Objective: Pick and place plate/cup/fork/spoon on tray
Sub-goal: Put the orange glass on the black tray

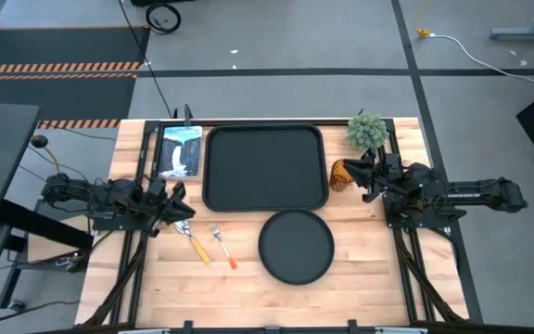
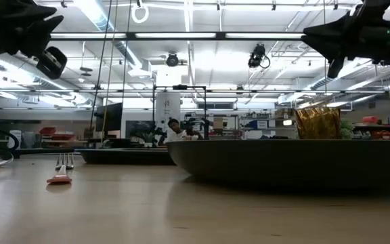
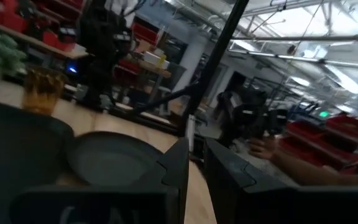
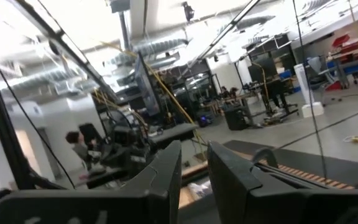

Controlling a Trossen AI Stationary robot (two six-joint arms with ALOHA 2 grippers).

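Black and empty, the tray (image 1: 265,168) is lying at the middle of the pale wooden table (image 1: 360,269), between the two arms. The left gripper (image 1: 176,206) is reaching in level from the table's left side, its fingers (image 3: 176,168) pointing toward the tray and raised off the wood in the low view. In its wrist view the jaws are standing nearly together, with only a narrow slit between them and nothing in it. The spoon (image 1: 193,241) is lying just beside and slightly nearer the front edge than those fingertips, its bowl closest to them. The fork (image 1: 222,246) is lying a little farther out, alongside the spoon, on the tray side. Beyond the jaws, well apart, the round plate (image 1: 296,246) is sitting on the wood just in front of the tray.

The right gripper (image 1: 358,173) is stretching in level from the right side, also hanging above the table. Its fingers (image 4: 166,165) are showing a narrow gap in the wrist view, holding nothing. The amber cup (image 1: 340,174) is standing upright just ahead of those tips, between them and the tray's right rim, apparently not gripped. A small green plant (image 1: 367,131) is sitting just behind that gripper, and a picture card (image 1: 180,150) is lying against the tray's left rim, behind the left gripper.
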